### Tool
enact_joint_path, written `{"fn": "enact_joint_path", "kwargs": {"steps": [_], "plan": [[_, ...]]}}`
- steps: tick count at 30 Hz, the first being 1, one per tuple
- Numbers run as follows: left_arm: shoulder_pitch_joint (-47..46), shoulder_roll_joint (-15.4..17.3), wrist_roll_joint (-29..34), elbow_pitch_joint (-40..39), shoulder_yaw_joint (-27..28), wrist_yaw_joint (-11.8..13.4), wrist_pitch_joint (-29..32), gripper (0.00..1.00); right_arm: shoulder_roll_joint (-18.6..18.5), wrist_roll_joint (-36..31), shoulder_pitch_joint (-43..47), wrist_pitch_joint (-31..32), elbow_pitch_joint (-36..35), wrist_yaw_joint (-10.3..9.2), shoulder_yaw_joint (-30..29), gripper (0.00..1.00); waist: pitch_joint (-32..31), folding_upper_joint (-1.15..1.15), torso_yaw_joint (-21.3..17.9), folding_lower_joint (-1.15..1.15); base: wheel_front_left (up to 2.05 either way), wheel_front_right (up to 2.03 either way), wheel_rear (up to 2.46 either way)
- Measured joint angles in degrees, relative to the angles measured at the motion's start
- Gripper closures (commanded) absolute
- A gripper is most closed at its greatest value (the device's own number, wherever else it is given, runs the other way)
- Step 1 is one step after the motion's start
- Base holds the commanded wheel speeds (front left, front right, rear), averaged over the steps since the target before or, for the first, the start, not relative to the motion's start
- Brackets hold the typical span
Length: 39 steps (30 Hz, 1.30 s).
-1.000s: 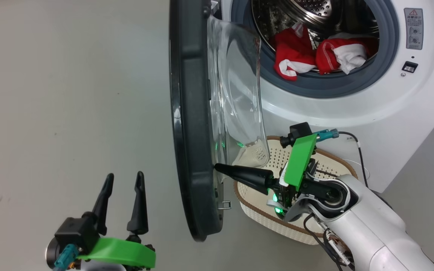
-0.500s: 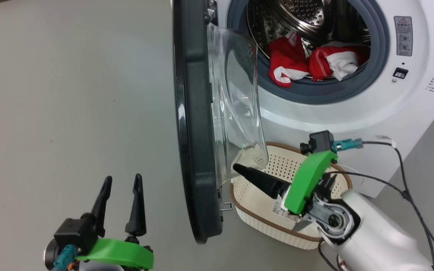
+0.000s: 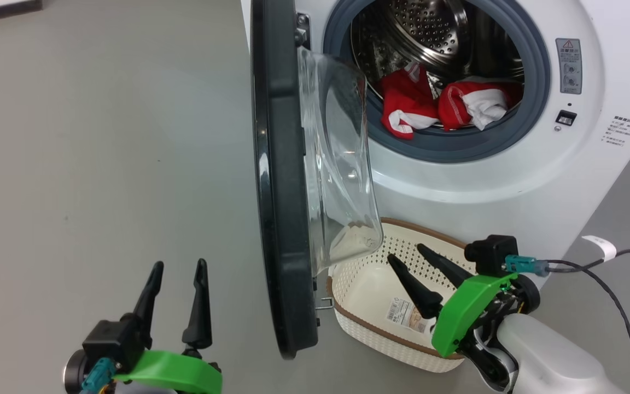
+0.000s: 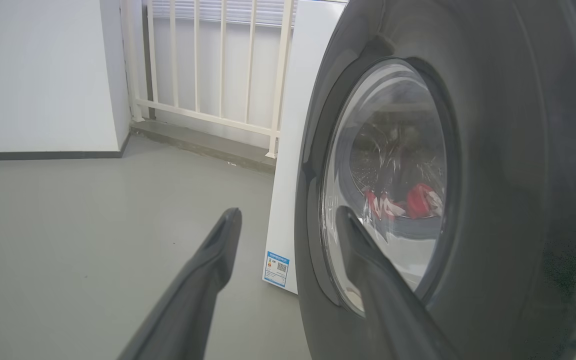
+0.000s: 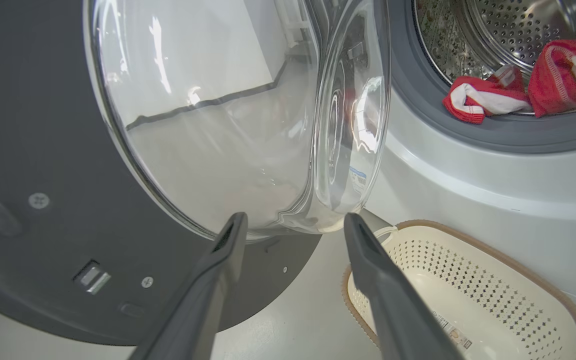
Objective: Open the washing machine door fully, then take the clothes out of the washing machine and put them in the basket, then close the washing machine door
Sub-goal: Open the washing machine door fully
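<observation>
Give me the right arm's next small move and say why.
Probably lift the right gripper up and forward toward the clothes at the front lip of the drum. Its fingers are open and empty above the basket, and the washing machine door stands wide open, clear of that path.

smooth grey floor (image 3: 101, 137), evenly lit, with soft pale reflections. in the left wrist view a plain white wall (image 4: 33, 75) meets it along a dark baseboard (image 4: 43, 156); beside the wall, a white barred railing (image 4: 208, 65) stands on a low grey ledge (image 4: 203, 145).
</observation>
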Motion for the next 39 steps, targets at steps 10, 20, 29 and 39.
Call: {"fn": "enact_joint_path", "kwargs": {"steps": [10,20,29,39], "plan": [[1.26,0.20,0.04,0.03,-0.43,0.00,0.00,0.00,5.13,-22.72,0.68,-3.57,1.55,0.00,-19.79,0.00,-0.98,0.00,-0.84,0.00,0.00,0.00,0.00],[1.31,0.18,0.05,0.00,-1.23,0.01,0.00,0.00,9.03,-41.52,16.22,-3.97,-13.51,0.01,-35.48,0.00,-1.04,0.00,-0.65,0.00,0.00,0.00,0.00],[1.33,0.14,0.15,-0.58,-1.23,0.01,0.00,0.00,9.18,-41.69,20.85,-3.97,-20.14,0.01,-37.09,0.00,-0.71,0.00,-0.60,0.00,0.00,0.00,0.00],[1.33,0.02,0.57,-0.79,-1.01,0.01,0.00,0.00,9.21,-41.69,21.29,-3.97,-20.90,0.01,-36.86,0.00,-0.17,0.00,-0.98,0.00,0.00,0.00,0.00]]}}
